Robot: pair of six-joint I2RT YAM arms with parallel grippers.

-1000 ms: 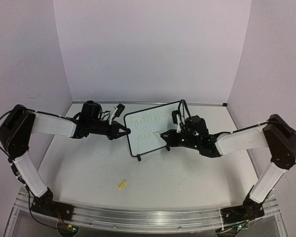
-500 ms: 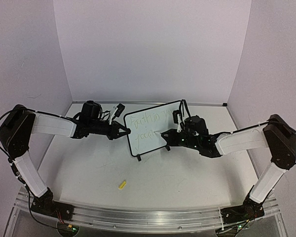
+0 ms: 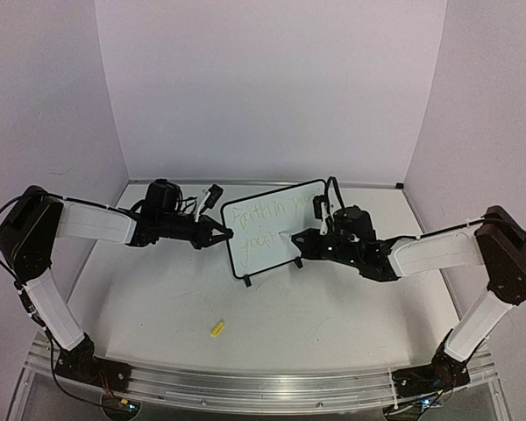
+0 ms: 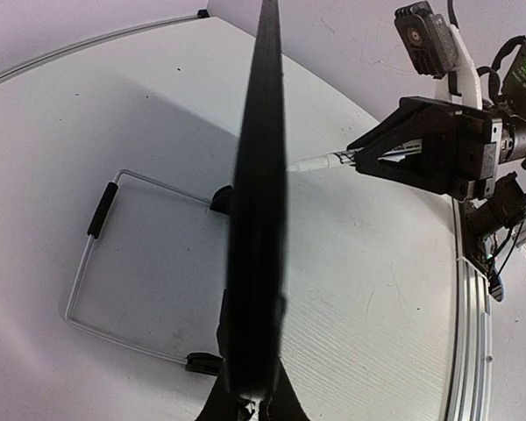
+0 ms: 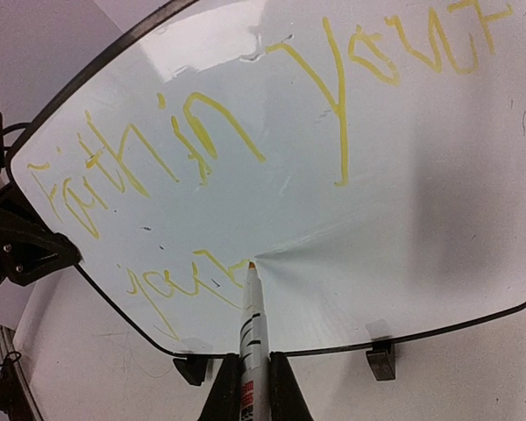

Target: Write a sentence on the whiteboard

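At centre of table (image 3: 289,316), whiteboard (image 3: 267,226) stands. L gripper (image 3: 221,233) clamps its 9 o'clock edge; R gripper (image 3: 298,239) pinches marker (image 5: 252,329), tip on 2nd line of sentence (image 5: 244,146). Writing clear, 2 o'clock corner cut off in R wrist view.

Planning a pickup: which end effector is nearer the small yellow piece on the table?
Left: left end effector, on the whiteboard edge, is straight behind the yellow piece; right end effector is behind and farther right.
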